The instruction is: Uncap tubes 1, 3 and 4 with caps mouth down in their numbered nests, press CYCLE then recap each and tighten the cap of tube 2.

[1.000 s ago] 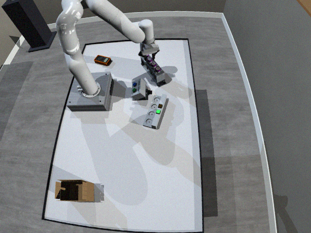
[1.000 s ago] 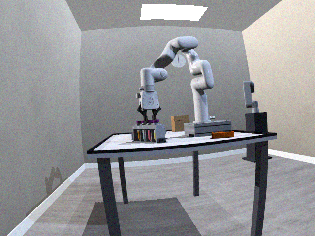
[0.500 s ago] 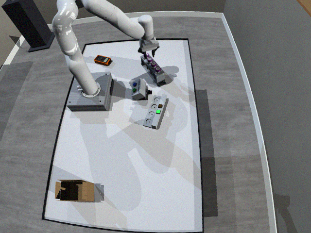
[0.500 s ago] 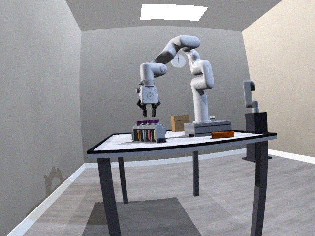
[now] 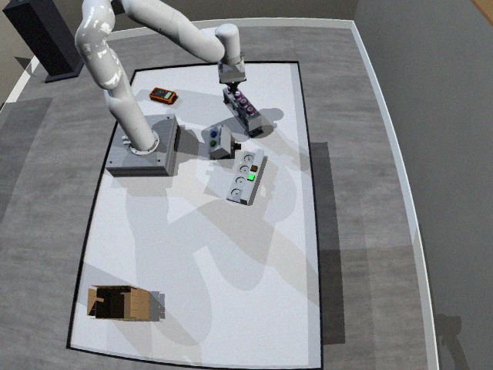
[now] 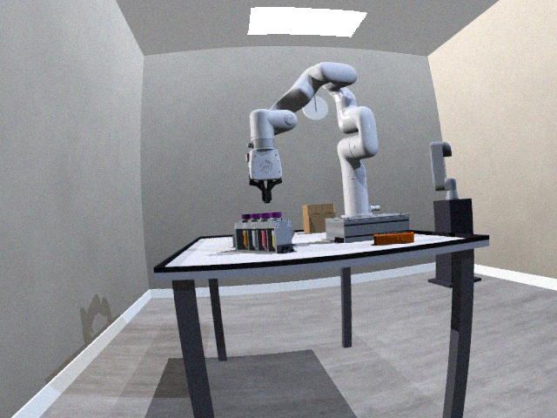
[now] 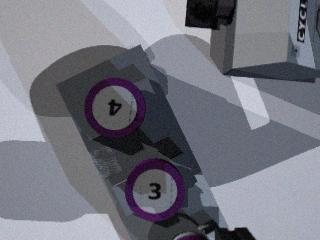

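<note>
While closed, hand (image 6: pixel 266 198) above tubes (image 6: pixel 260 218)

In the top view the gripper (image 5: pixel 232 85) covers the far end of the decapping station (image 5: pixel 254 121), hiding one purple cap. The nest numbers on the cap tray (image 5: pixel 256 183) are too small to read. The wrist view cuts off a third cap (image 7: pixel 192 236) at its bottom edge and the key housing (image 7: pixel 260 40) at the top right.
</note>
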You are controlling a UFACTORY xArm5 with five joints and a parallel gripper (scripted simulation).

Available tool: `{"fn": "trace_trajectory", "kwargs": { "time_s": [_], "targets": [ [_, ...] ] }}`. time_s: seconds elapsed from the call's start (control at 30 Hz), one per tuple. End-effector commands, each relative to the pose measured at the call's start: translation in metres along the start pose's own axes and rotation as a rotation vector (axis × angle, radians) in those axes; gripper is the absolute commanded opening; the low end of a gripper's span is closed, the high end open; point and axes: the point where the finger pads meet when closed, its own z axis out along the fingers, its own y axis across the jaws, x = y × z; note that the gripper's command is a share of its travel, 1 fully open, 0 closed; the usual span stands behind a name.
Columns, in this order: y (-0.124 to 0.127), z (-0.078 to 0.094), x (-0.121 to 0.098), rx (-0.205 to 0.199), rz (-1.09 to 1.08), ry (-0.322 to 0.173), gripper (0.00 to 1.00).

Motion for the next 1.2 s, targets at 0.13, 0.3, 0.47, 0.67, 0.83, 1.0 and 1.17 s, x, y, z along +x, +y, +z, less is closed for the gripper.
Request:
{"fn": "trace_trajectory", "kwargs": {
  "time_s": [0.13,0.3,0.47,0.67,0.83,1.0,1.17],
  "targets": [
    [0.022,-0.002,0.039,0.009,0.099,-0.008,0.0],
    [0.026,0.001,0.045,0.009,0.099,-0.008,0.0],
    [0.043,0.012,0.075,0.009,0.099,-0.007,0.0],
    [0.06,0.024,0.103,0.009,0.099,-0.007,0.0],
    [0.068,0.029,0.117,0.009,0.099,-0.007,0.0],
    [0.085,0.041,0.145,0.009,0.099,-0.007,0.0],
    [0.098,0.05,0.168,0.009,0.099,-0.006,0.0]
  ]
}}
